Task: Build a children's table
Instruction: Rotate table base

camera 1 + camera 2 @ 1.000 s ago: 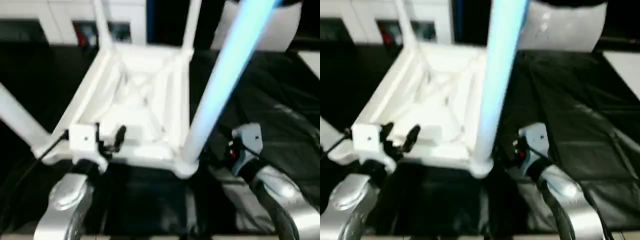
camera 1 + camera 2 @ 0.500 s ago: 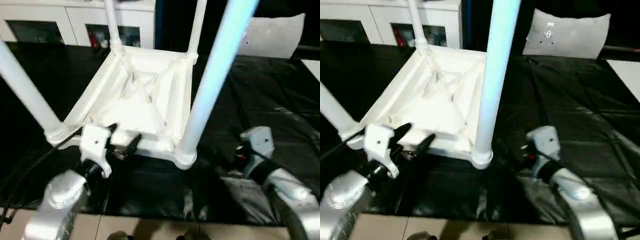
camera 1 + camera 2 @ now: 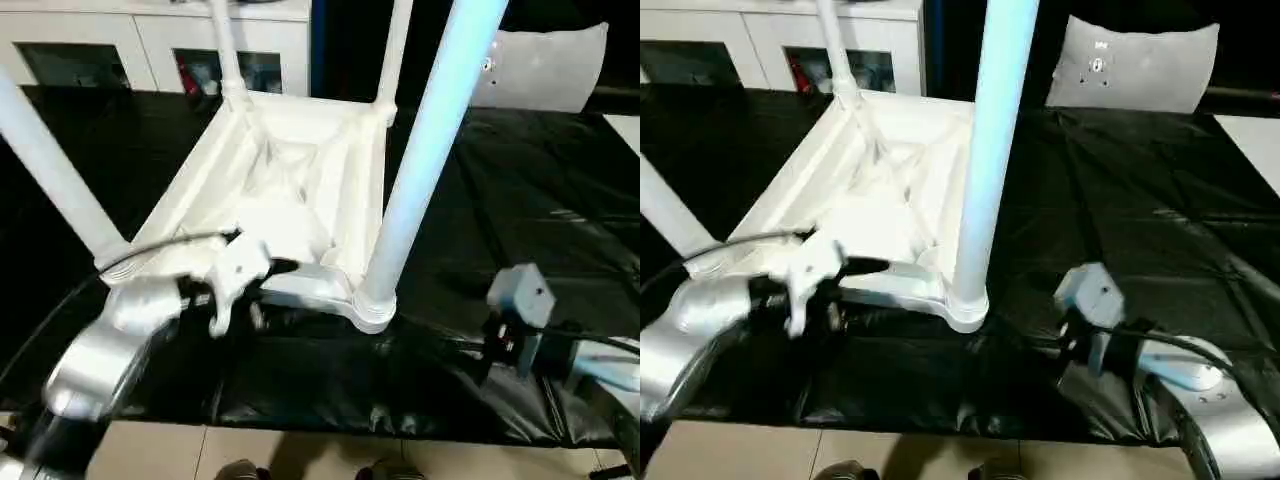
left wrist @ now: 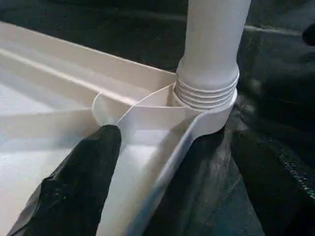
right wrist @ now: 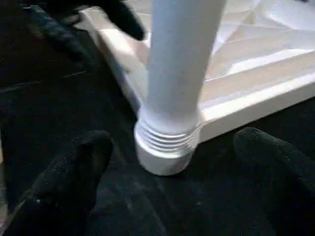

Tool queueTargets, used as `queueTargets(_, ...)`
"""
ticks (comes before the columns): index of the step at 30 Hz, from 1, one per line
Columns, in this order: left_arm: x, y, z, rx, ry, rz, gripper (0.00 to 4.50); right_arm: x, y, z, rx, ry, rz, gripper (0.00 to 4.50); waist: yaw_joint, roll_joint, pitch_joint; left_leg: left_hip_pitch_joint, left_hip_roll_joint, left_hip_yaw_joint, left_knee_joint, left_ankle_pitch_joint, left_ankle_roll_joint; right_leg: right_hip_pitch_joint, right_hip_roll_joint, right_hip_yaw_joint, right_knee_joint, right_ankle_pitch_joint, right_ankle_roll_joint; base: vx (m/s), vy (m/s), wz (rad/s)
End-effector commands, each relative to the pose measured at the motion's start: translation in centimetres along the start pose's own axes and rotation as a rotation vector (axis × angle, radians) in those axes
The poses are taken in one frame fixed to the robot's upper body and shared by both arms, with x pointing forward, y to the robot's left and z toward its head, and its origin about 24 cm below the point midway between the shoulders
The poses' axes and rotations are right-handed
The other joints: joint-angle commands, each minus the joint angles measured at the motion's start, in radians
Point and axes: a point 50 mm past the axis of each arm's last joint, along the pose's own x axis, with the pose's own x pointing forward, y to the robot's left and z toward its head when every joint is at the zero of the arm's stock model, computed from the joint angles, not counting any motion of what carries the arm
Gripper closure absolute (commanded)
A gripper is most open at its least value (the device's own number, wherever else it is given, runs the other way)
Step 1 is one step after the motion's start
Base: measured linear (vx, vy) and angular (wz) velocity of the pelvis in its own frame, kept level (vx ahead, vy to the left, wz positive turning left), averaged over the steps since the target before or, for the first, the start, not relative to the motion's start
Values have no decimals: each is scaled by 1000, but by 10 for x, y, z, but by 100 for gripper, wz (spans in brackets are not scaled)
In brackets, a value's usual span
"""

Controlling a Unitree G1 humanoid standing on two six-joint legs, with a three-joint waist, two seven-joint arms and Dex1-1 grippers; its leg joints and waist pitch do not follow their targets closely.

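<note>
The children's table [image 3: 290, 200] lies upside down on the black sheet [image 3: 520, 220], legs up; a grey panel [image 3: 1135, 65] and white cabinets [image 3: 150, 40] stand beyond. The left gripper [image 4: 172, 196] spreads wide astride the near rim, one finger [image 4: 83, 182] inside. The right gripper [image 5: 172, 196] gapes empty near the near-right leg [image 5: 179, 73].

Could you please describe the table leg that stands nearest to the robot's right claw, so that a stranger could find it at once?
On the black sheet lies the white table top upside down, with legs rising from its corner sockets. Look at its near edge, at the corner toward the right claw. The leg there looks thickest and bluish, with threaded rings at its base.
</note>
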Motion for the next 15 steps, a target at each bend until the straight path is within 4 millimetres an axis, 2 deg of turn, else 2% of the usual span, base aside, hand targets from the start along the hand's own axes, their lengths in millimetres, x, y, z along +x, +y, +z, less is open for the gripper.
queueTargets(1, 6, 4, -2, 11, 19, -62, 89, 3, 7, 3, -6, -1, 62, 0, 5, 3, -78, -8, 43, -5, -62, 76, 123, 53, -75, 44, -66, 185, -274, 0, 0, 0)
queueTargets(2, 8, 8, -1, 3, 15, -81, 95, 4, 10, 2, -2, 2, 77, 0, 7, 5, -76, -10, 45, -5, -63, 70, 129, 53, -79, 42, -67, 190, -285, 0, 0, 0)
queueTargets(3, 11, 11, -1, 1, 17, -102, 107, 4, 11, 1, -1, 6, 88, 0, 6, 2, -76, -11, 45, -4, -63, 62, 129, 53, -78, 42, -68, 186, -288, 0, 0, 0)
queueTargets(4, 13, 14, -1, 4, 31, -125, 121, 5, 13, 0, 7, 10, 96, 0, 8, 9, -75, -12, 46, -6, -63, 46, 127, 54, -81, 42, -68, 170, -294, 0, 0, 0)
queueTargets(5, 15, 16, -2, 7, 43, -143, 130, 5, 14, 0, 12, 13, 101, 0, 7, 4, -72, -12, 48, -5, -66, 29, 125, 53, -81, 42, -72, 147, -295, 0, 0, 0)
queueTargets(6, 16, 18, -3, 13, 54, -170, 133, 5, 15, -1, 16, 17, 102, 0, 7, 9, -71, -10, 49, -5, -67, 9, 118, 52, -81, 42, -76, 124, -298, 0, 0, 0)
queueTargets(7, 16, 18, -4, 15, 56, -176, 139, 5, 15, -1, 16, 18, 102, 0, 7, 6, -70, -11, 51, -5, -68, -2, 115, 53, -82, 43, -77, 109, -298, 0, 0, 0)
queueTargets(8, 18, 20, -5, 24, 70, -187, 149, 5, 15, -1, 15, 22, 95, 0, 6, 12, -67, -10, 51, -4, -70, -22, 106, 52, -83, 43, -81, 82, -300, 0, 0, 0)
queueTargets(9, 19, 22, -6, 33, 83, -193, 160, 5, 15, -2, 10, 24, 92, 0, 6, 9, -68, -10, 52, -4, -70, -31, 101, 54, -84, 44, -80, 71, -300, 0, 0, 0)
queueTargets(11, 23, 26, -7, 59, 101, -205, 172, 5, 14, -2, 3, 28, 75, 0, 9, 20, -67, -9, 52, -5, -71, -36, 93, 53, -84, 45, -83, 54, -298, 0, 0, 0)
queueTargets(12, 25, 27, -9, 70, 116, -225, 172, 5, 14, -3, 4, 28, 74, 0, 9, 21, -68, -8, 53, -4, -71, -42, 87, 54, -85, 46, -82, 52, -299, 0, 0, 0)
queueTargets(13, 26, 28, -9, 72, 120, -231, 193, 5, 15, -3, 4, 28, 73, 0, 9, 18, -66, -9, 51, -4, -72, -42, 88, 52, -83, 46, -87, 45, -295, 0, 0, 0)
queueTargets(15, 29, 29, -11, 82, 137, -253, 211, 6, 15, -3, 7, 28, 75, 0, 12, 21, -68, -9, 53, -4, -72, -40, 82, 53, -85, 47, -83, 50, -293, 0, 0, 0)
